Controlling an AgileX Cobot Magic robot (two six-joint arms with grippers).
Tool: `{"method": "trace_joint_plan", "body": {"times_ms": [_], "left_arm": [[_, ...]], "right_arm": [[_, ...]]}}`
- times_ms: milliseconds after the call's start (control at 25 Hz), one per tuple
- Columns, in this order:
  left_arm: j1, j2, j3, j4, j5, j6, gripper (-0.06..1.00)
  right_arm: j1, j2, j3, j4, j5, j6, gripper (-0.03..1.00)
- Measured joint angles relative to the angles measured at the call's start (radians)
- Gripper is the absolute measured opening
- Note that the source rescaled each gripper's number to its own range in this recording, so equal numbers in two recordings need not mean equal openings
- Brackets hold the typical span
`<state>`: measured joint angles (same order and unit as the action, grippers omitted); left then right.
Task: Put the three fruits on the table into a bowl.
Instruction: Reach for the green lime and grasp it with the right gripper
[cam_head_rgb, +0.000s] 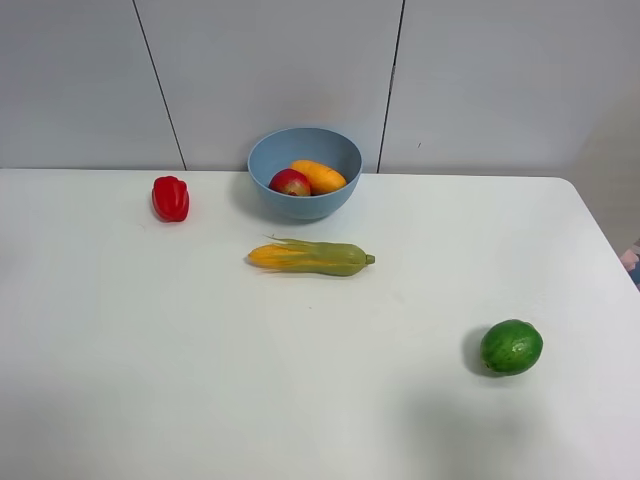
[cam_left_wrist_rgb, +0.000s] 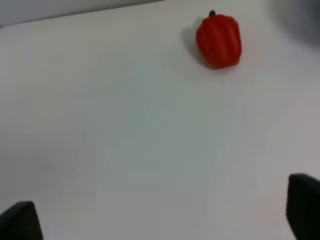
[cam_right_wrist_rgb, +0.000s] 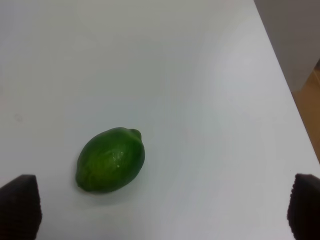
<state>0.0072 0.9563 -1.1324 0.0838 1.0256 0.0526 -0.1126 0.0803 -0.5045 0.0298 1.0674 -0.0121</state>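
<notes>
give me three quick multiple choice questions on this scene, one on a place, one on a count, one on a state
1. Where is the lime?
A. inside the bowl
B. on the table, apart from the bowl
C. leaning against the bowl's wall

2. How many fruits lie in the bowl?
A. one
B. two
C. three

3. How does the right end effector stand?
A. open, holding nothing
B. shut on the lime
C. shut on the mango

Answers:
1. B, the lime sits alone on the right side of the table in the high view, far from the bowl.
2. B, only the pomegranate and the mango are in it.
3. A, in the right wrist view its fingers stand wide apart with the lime lying free on the table ahead of them.
</notes>
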Motion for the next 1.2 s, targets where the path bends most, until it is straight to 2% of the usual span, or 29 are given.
{"method": "trace_joint_plan", "body": {"times_ms": [320,600,800,1200], "left_arm": [[0.0,-0.503,0.281,-0.028,-0.006,-0.008,0.98],[0.0,-0.812,0.492,-0.058,-0.007,-0.008,0.98],[0.0,-0.925,0.603,-0.084,-0.002,-0.008,0.99],[0.0,-0.963,0.626,-0.095,0.013,-0.008,0.99]], "right_arm": [[0.0,0.0,0.0,0.0,0.0,0.0,1.0],[0.0,0.0,0.0,0.0,0.0,0.0,1.0],[0.0,0.0,0.0,0.0,0.0,0.0,1.0],[0.0,0.0,0.0,0.0,0.0,0.0,1.0]]}}
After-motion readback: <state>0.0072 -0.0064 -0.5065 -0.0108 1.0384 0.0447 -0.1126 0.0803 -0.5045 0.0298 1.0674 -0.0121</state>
